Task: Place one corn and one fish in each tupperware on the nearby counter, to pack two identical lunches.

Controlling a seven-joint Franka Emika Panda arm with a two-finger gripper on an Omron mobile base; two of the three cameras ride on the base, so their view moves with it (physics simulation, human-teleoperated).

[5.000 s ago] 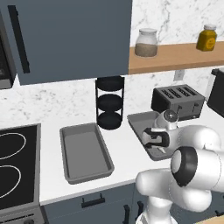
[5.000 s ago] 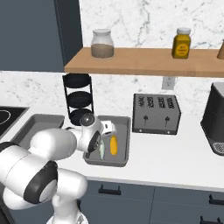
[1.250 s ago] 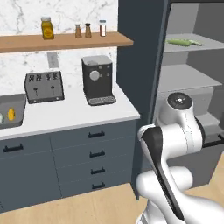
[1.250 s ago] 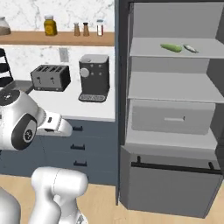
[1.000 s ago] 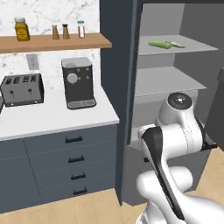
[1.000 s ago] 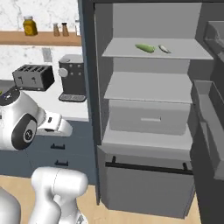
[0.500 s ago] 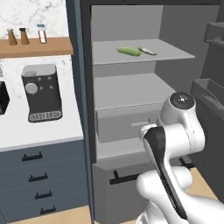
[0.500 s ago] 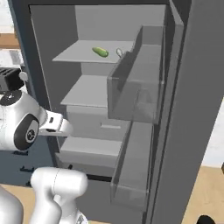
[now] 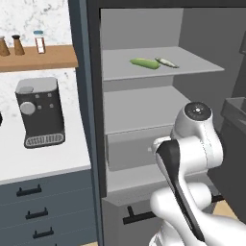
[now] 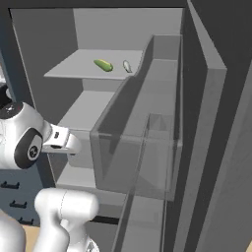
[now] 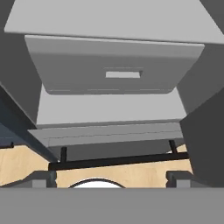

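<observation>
Straight ahead in the left base view stands an open fridge [image 9: 144, 120] with grey shelves. On its upper shelf [image 9: 192, 65] a green-husked corn [image 9: 144, 63] lies near the middle, and a slender silver-grey fish [image 9: 166, 62] lies just beside it toward the shelf's right edge, their ends close together or touching. Below the second shelf sits a closed grey drawer [image 9: 132, 151]. To the left, the white counter [image 9: 43, 161] carries a dark coffee machine [image 9: 39, 118] close to its right edge, over blue-grey drawers with black handles. A wooden wall shelf [image 9: 36, 57] above holds small spice jars [image 9: 40, 42]. The white arm [image 9: 192, 153] rises at lower right, in front of the fridge.

Next, the right base view looks past the open fridge door [image 10: 147, 147] with its clear bins. The corn [image 10: 103, 65] and the fish [image 10: 126, 66] rest side by side near the front right corner of the upper shelf [image 10: 78, 69], slightly apart. The arm [image 10: 24, 138] is at the left edge.

Lastly, the hand view faces the drawer [image 11: 113, 65] with its recessed handle, a black bar [image 11: 118, 161] lower down, and wooden floor beneath. The gripper [image 11: 111, 179] has its fingers [image 11: 43, 178] spread fully wide at the bottom corners, holding nothing.
</observation>
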